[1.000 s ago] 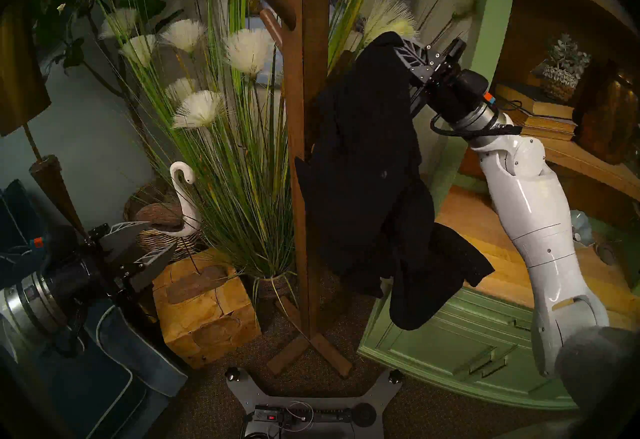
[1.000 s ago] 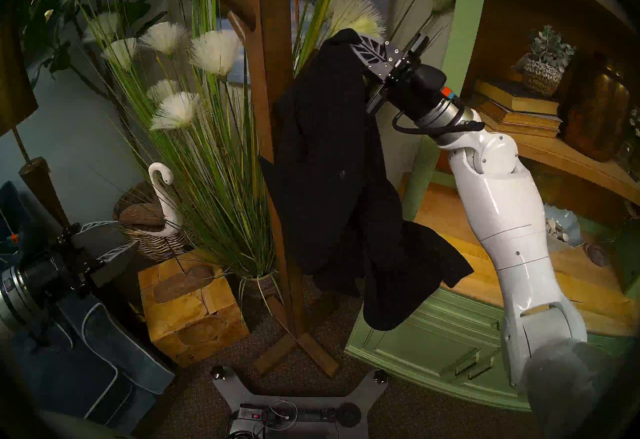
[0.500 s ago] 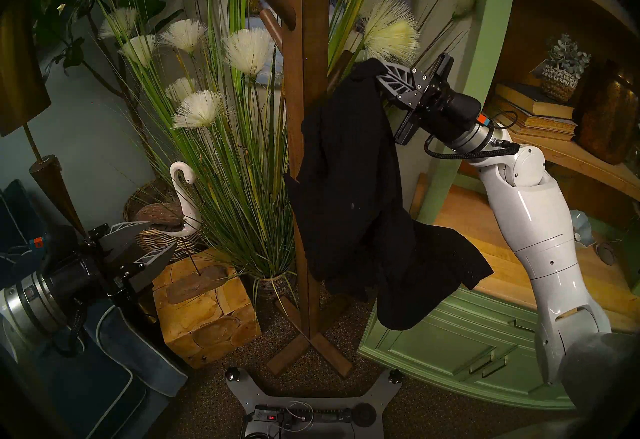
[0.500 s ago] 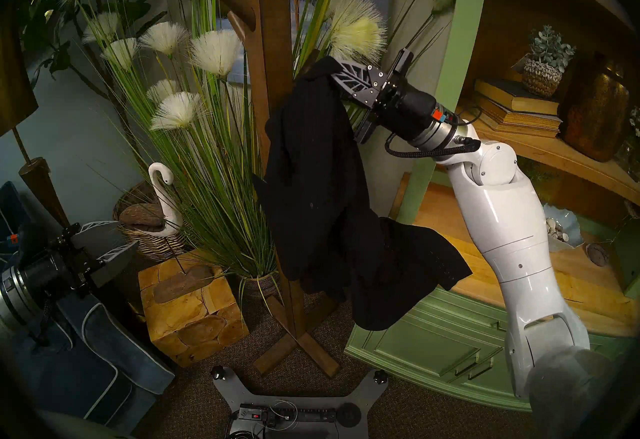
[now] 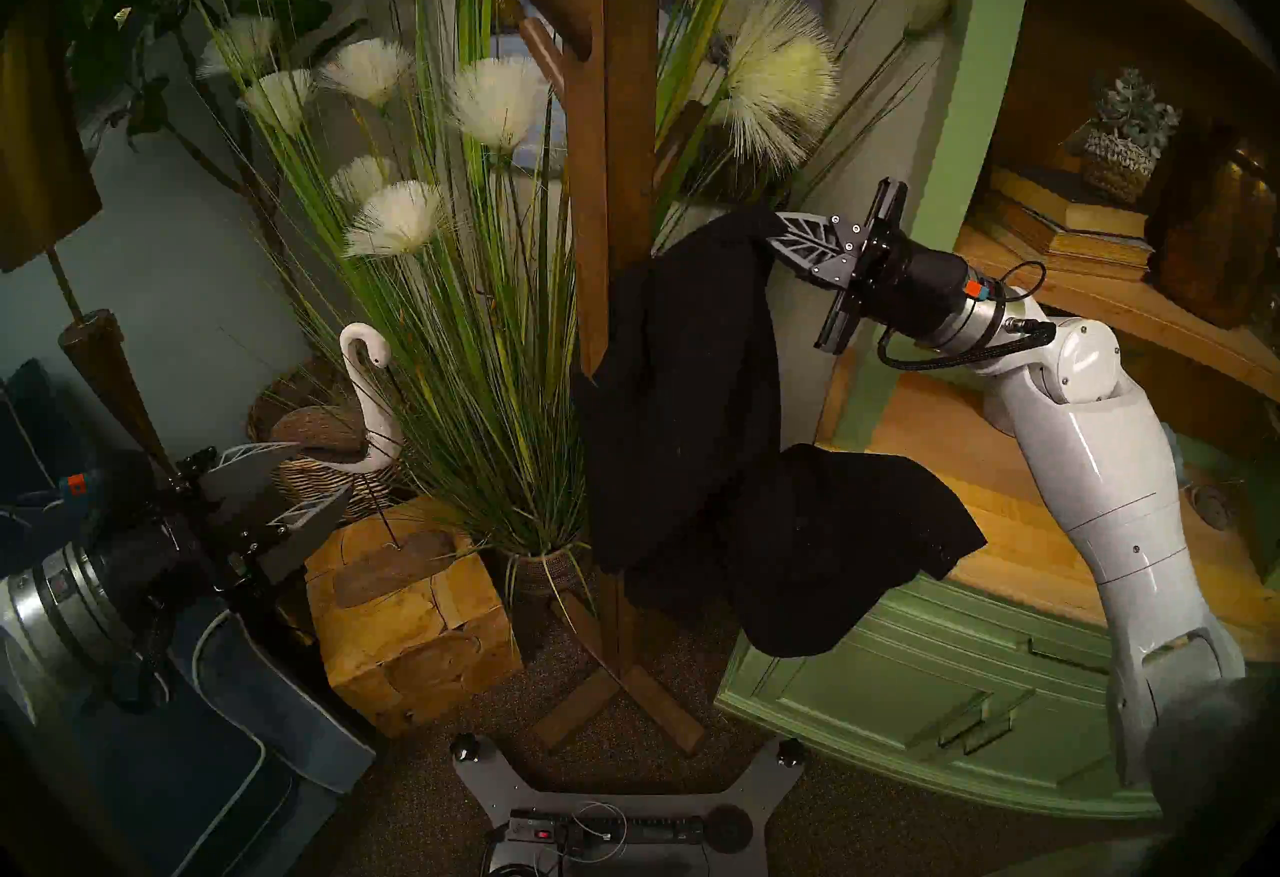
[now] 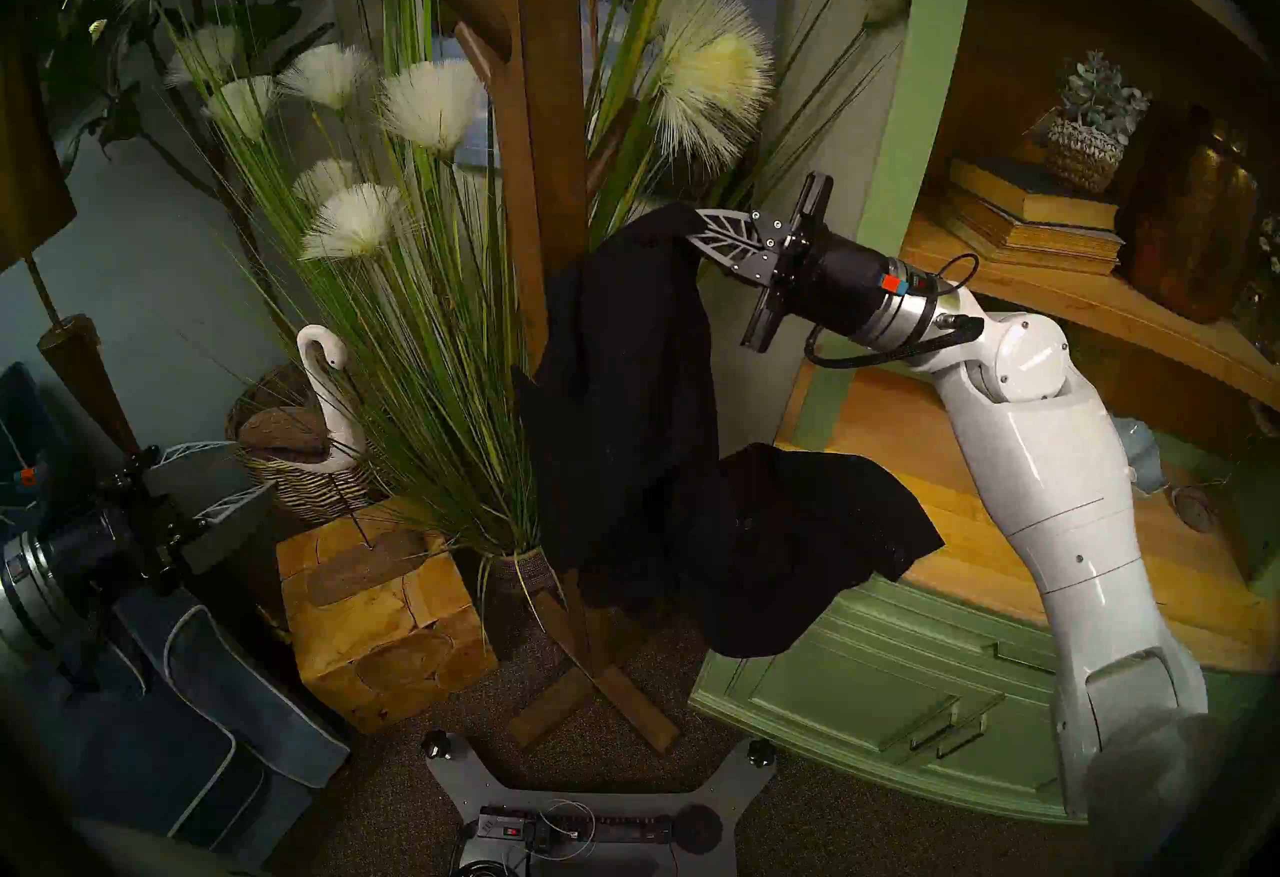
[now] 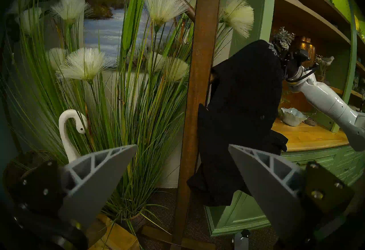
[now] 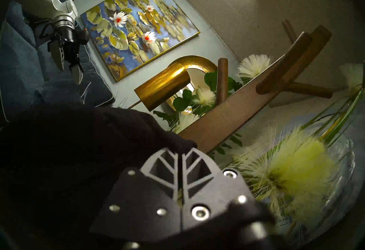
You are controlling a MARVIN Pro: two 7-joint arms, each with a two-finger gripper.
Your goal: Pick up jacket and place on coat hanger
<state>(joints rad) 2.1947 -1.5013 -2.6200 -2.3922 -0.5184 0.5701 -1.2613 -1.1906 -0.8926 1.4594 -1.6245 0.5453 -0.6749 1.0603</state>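
The black jacket (image 5: 686,411) hangs from my right gripper (image 5: 772,231), which is shut on its top fold just right of the brown wooden coat stand (image 5: 609,162). The cloth drapes against the stand's post, and one sleeve (image 5: 880,522) lies over the green cabinet's edge. The same shows in the head right view: jacket (image 6: 623,404), right gripper (image 6: 696,224), stand (image 6: 540,127). In the right wrist view the shut fingers (image 8: 169,164) pinch black cloth (image 8: 79,145) below the angled pegs (image 8: 286,60). My left gripper (image 5: 312,474) is open and empty, low at the left; its wrist view shows the jacket (image 7: 243,115) beside the post (image 7: 199,85).
Tall grass with white plumes (image 5: 478,217) stands behind the coat stand. A white swan figure (image 5: 363,391), a basket and a wooden block (image 5: 415,619) sit at lower left. The green shelf cabinet (image 5: 935,681) with books stands at the right. A blue sofa cushion (image 5: 228,758) lies under my left arm.
My right gripper has dropped down from beside the upper pegs to about mid-post height, still holding the jacket. The jacket has sagged lower along the stand. The left arm has not moved.
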